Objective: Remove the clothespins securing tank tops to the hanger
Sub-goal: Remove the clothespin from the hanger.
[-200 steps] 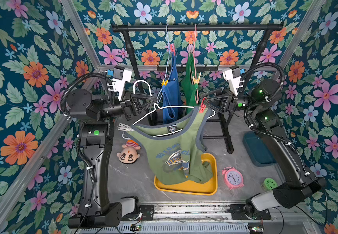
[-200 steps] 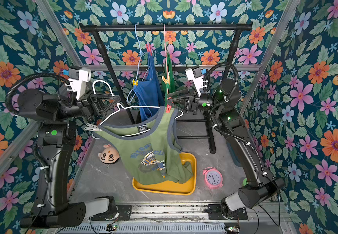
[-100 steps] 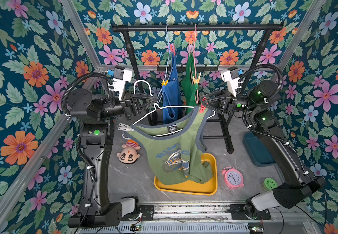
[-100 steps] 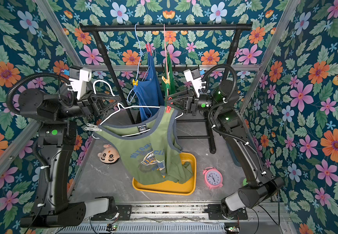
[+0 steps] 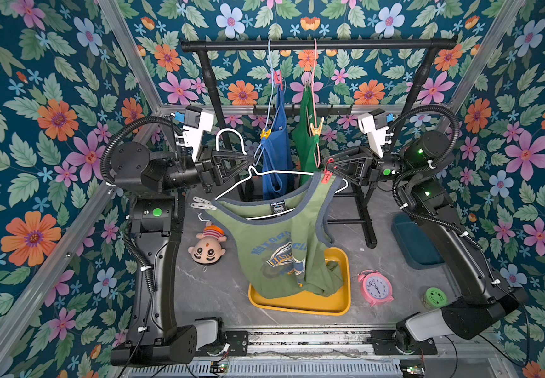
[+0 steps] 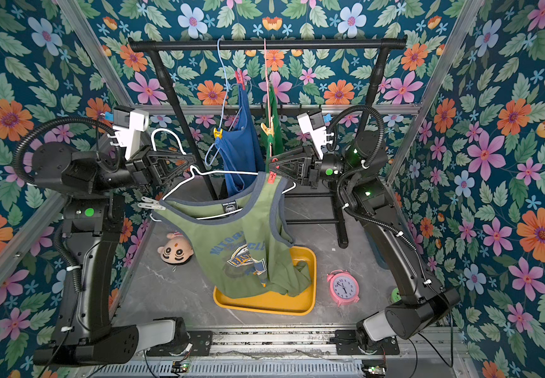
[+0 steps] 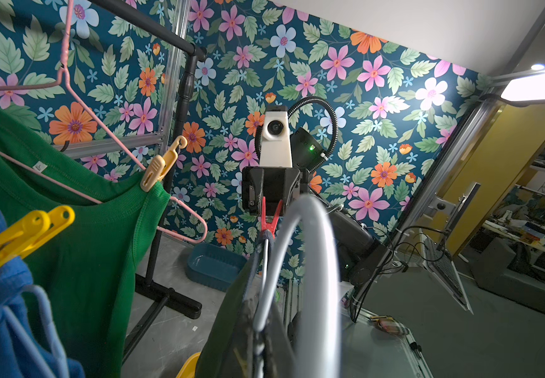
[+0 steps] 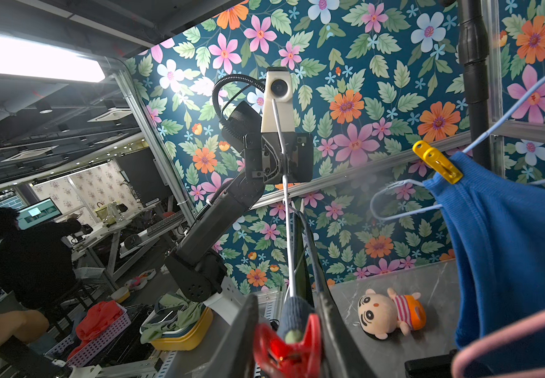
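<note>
A red clothespin (image 5: 327, 171) pins the olive tank top (image 5: 277, 242) to the white hanger (image 7: 318, 278).

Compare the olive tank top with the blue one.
The olive tank top has grey trim and a chest print; the blue tank top is plain. The olive one hangs on a white hanger gripped by the left gripper; the blue one's light-blue hanger hooks over the black rail. A red clothespin pins the olive strap; a yellow clothespin shows on the blue. Both are sleeveless.

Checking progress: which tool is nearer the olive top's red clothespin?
Right. The right tool is closing on the red clothespin; the left tool holds the white hanger's neck, away from it.
</note>
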